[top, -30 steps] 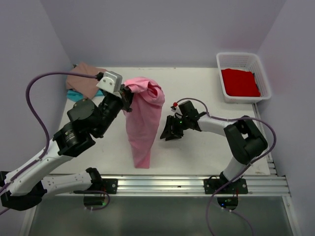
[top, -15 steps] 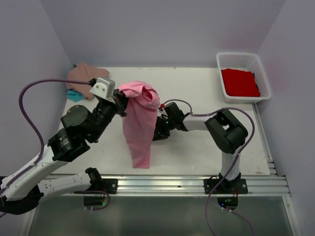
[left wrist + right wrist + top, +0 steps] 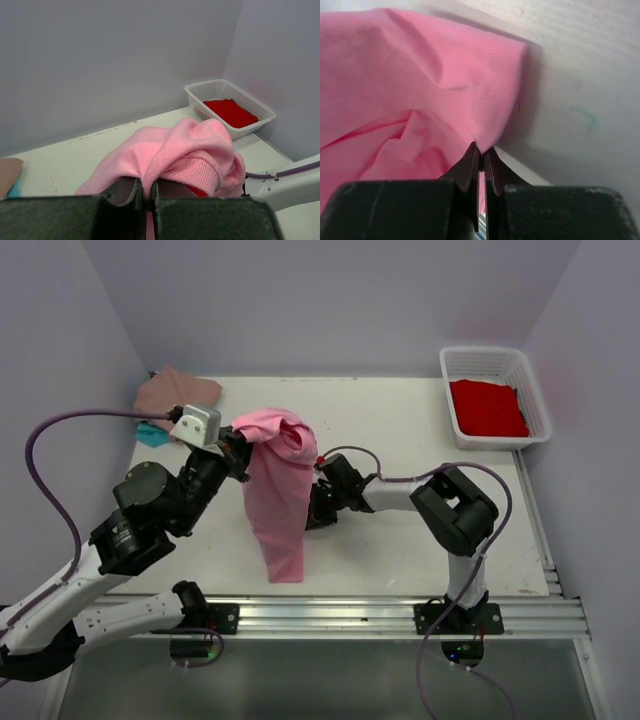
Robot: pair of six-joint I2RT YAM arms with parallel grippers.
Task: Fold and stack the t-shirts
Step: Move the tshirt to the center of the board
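The pink t-shirt (image 3: 280,490) is pinched, unfolded, by the left gripper (image 3: 146,192) and the right gripper (image 3: 481,155) (the red t-shirt (image 3: 487,407) is not yet taken from the basket (image 3: 480,352)).

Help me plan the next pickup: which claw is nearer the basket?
Right. The right claw pinches the pink shirt mid-table, left of the basket; the left claw holds it farther left.

Pairs white links with black cylindrical joints on left arm (image 3: 150,510) and right arm (image 3: 455,505). Trails lilac cables (image 3: 100,413). Ends in black-fingered left gripper (image 3: 146,192) and right gripper (image 3: 481,155).
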